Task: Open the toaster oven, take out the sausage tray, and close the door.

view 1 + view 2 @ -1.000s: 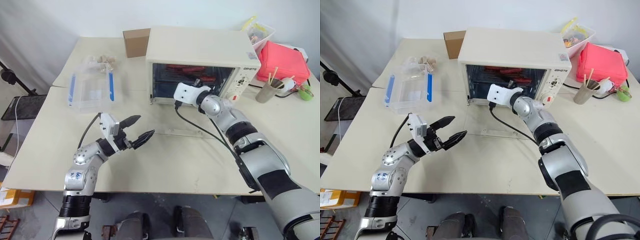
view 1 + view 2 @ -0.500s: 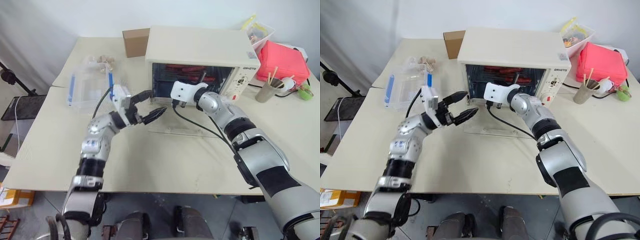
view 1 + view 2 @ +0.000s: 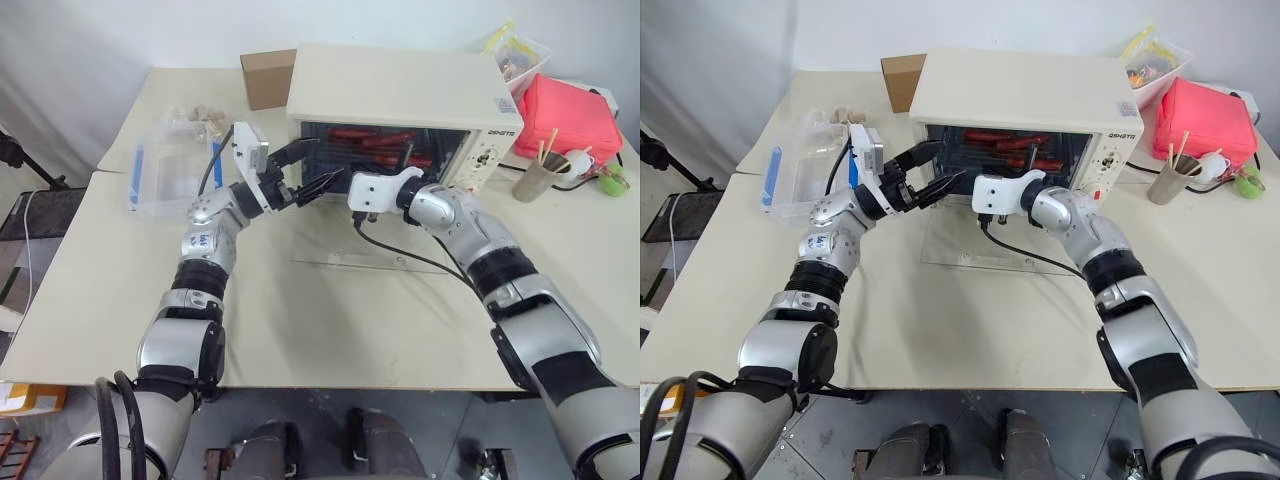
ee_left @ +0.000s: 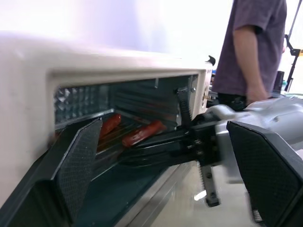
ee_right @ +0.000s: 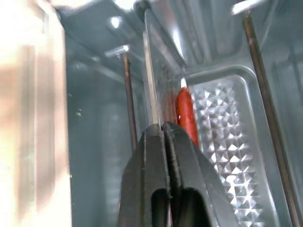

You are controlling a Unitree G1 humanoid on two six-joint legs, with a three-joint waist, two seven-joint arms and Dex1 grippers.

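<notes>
Room: pale wall behind a cream table (image 3: 330, 330) crowded with odd items, among them a clear plastic box (image 3: 175, 175), a brown cardboard box (image 3: 265, 78) and a red bag (image 3: 570, 120).
Door: you see the door (image 3: 365, 240) already folded down flat on the table in front of the toaster oven (image 3: 400, 95), so the opening step looks done.
Change, right: a second ago your right gripper (image 5: 163, 130) reached into the oven with its jaws apart; now they are pressed together on the near rim of the sausage tray (image 5: 227, 113), seen edge-on in the right wrist view.
Change, left: your left gripper (image 3: 305, 168) has risen from low over the table to the left edge of the oven mouth, jaws spread wide and holding nothing.
Meaning: you likely have the tray pinched and ready to draw out; the left side seems placed to support it.
Tray: dark metal, still on the rack inside the oven.
Sausages: red-brown sausages (image 4: 142, 133) lie lengthwise in the tray.
Bystander: a person (image 4: 255, 47) stands beyond the oven.
</notes>
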